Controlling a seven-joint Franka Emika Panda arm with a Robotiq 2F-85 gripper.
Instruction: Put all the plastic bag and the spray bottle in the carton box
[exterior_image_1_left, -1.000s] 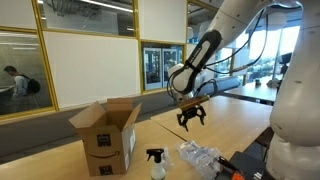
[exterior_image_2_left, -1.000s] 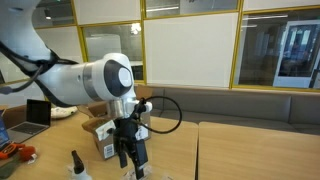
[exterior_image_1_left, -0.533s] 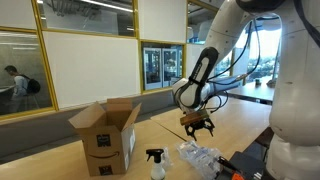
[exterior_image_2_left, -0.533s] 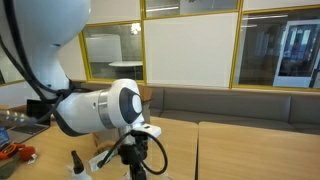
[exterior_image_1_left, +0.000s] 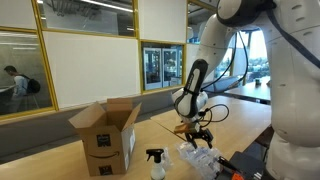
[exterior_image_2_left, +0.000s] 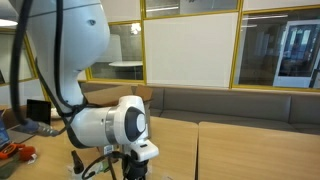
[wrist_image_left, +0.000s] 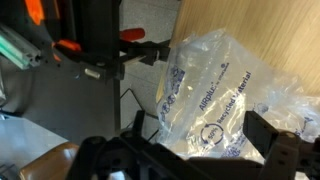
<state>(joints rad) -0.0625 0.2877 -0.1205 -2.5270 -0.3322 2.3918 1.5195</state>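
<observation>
Ext view, L to R: box (exterior_image_1_left: 104, 135) sits on table (exterior_image_1_left: 245, 118), flaps open, inside not visible from this angle. Bottle (exterior_image_1_left: 155, 163) stands upright just right of box, near the front edge, w/ a small gap between them. Bags (exterior_image_1_left: 198, 160), a clear crumpled heap, lie on the table right of bottle; none is in the box. Gripper (exterior_image_1_left: 199, 137) hangs right over the heap, pointing down, fingers spread. Tips are close above the plastic, but can't tell if they touch. Black/orange gear (exterior_image_1_left: 238, 166) lies just right of bags at the table corner.

In an exterior view the arm (exterior_image_2_left: 112, 125) runs from the upper left down to the bottom, left of centre, and hides gripper + bags. Laptop (exterior_image_2_left: 38, 112) sits far left behind it.

Wrist view, L to R: black stand w/ orange clamps (wrist_image_left: 95, 45) at upper left. Bags (wrist_image_left: 215, 90), clear film w/ printed text, lie on the wood top, centre to right. Gripper (wrist_image_left: 185, 148) comes in from the bottom w/ fingers (wrist_image_left: 285, 145) wide apart, one low left and one low right. The plastic lies between and beyond them, nothing pinched.
</observation>
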